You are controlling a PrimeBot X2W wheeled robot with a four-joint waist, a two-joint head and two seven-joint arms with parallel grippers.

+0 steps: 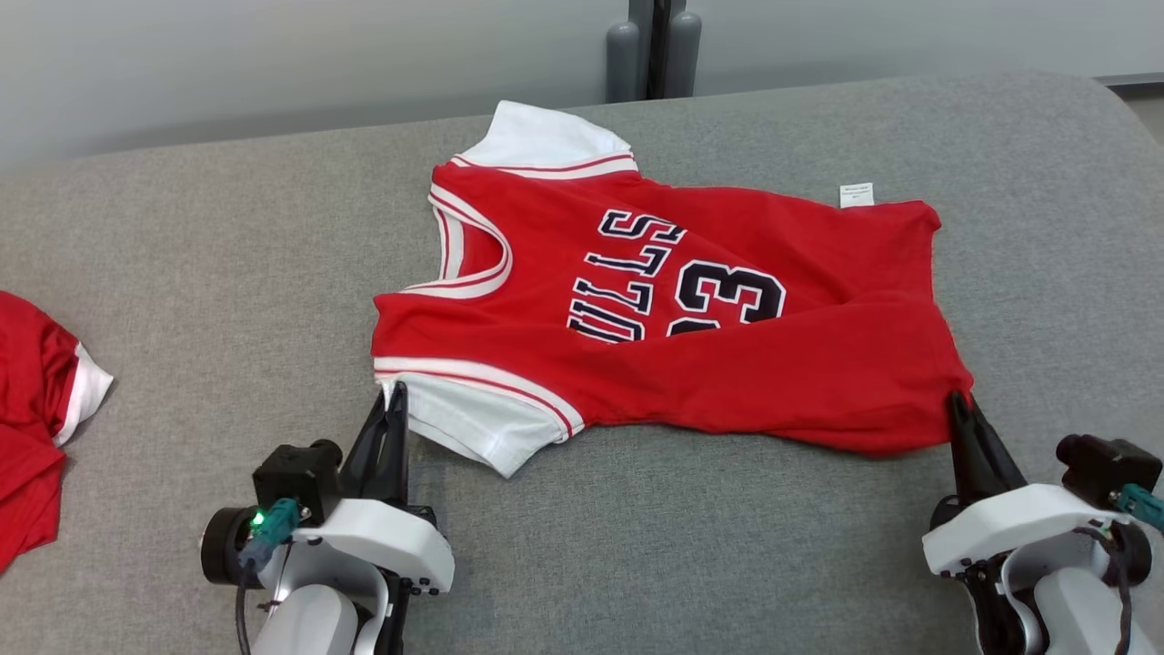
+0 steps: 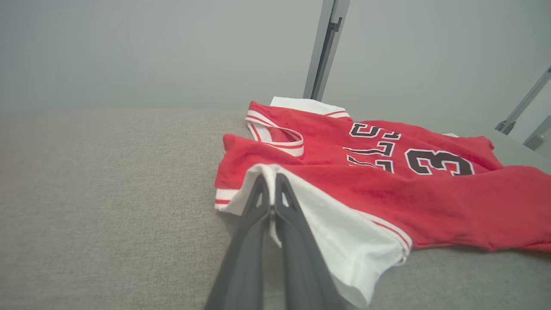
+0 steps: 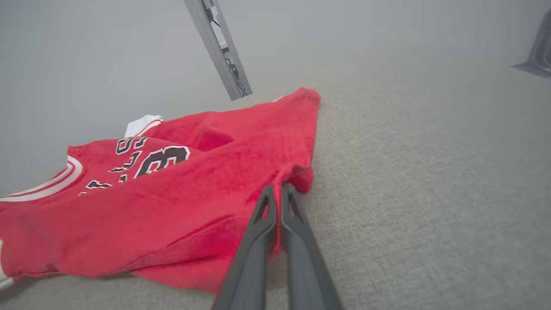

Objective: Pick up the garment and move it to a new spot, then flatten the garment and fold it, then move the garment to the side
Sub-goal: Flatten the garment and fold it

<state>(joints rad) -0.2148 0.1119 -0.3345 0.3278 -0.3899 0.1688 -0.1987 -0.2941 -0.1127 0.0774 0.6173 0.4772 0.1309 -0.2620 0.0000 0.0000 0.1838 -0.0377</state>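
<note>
Slippage threatens; left gripper (image 1: 396, 397) is clamped on the sleeve edge of the garment (image 1: 782, 364), right gripper (image 1: 958, 400) on its hem corner; uneven lifting could free either pinch.

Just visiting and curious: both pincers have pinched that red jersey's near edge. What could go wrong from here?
The left gripper pinches only the white sleeve edge, and the right gripper only a hem corner of the garment; such small bites might slip on lifting. A fold crosses the "23", so uneven pulling could bunch it further. A second red garment lies on the left; setting this one there could tangle them.
</note>
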